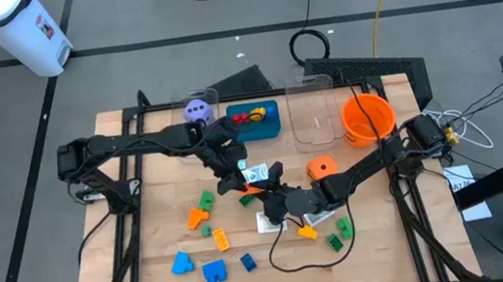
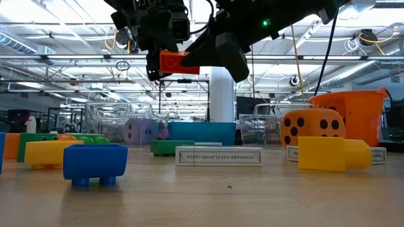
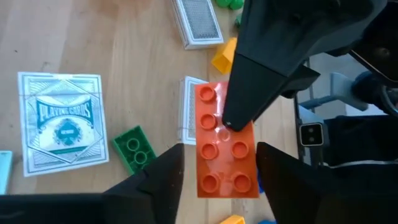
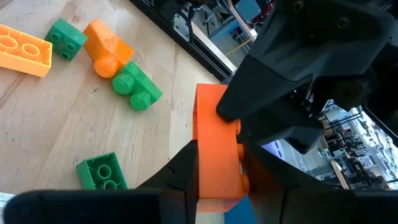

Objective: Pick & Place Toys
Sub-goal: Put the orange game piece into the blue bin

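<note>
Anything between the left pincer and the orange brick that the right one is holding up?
Nothing visible. The right pincer holds the orange brick in the air, and the left pincer is open with one finger on each side of it.

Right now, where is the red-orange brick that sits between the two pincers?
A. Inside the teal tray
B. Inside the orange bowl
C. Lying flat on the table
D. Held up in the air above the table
D: the low view shows the brick well above the table, and the right pincer is shut on it while the left pincer straddles it.
</note>
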You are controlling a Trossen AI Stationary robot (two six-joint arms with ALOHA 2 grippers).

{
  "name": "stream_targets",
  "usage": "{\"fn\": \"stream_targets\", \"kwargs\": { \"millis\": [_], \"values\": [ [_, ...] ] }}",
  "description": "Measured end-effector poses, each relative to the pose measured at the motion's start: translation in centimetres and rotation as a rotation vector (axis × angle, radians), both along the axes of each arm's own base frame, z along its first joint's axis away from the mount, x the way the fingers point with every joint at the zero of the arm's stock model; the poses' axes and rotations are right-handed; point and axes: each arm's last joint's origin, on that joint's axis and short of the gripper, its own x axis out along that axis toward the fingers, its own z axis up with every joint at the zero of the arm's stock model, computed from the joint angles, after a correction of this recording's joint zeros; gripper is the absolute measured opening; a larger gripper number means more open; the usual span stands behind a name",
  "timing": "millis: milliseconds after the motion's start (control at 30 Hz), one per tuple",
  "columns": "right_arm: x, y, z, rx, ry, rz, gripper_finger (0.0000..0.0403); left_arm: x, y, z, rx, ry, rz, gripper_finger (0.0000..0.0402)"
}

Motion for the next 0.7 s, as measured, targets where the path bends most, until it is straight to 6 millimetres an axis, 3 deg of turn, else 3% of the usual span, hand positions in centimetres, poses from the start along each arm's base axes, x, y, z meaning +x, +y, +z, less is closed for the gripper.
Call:
{"fn": "stream_targets", "kwargs": {
  "millis": [267,700],
  "values": [
    [0.04,0.01,0.11,0.007,-0.013,0.002,0.0091,-0.14,0.00,0.00,-0.034,0.006,-0.019,0.0125],
    [0.08,0.03,0.16,0.008,-0.018,0.009,0.0104,-0.51,-0.09,-0.18,-0.006,0.011,-0.076,0.0124]
  ]
}}
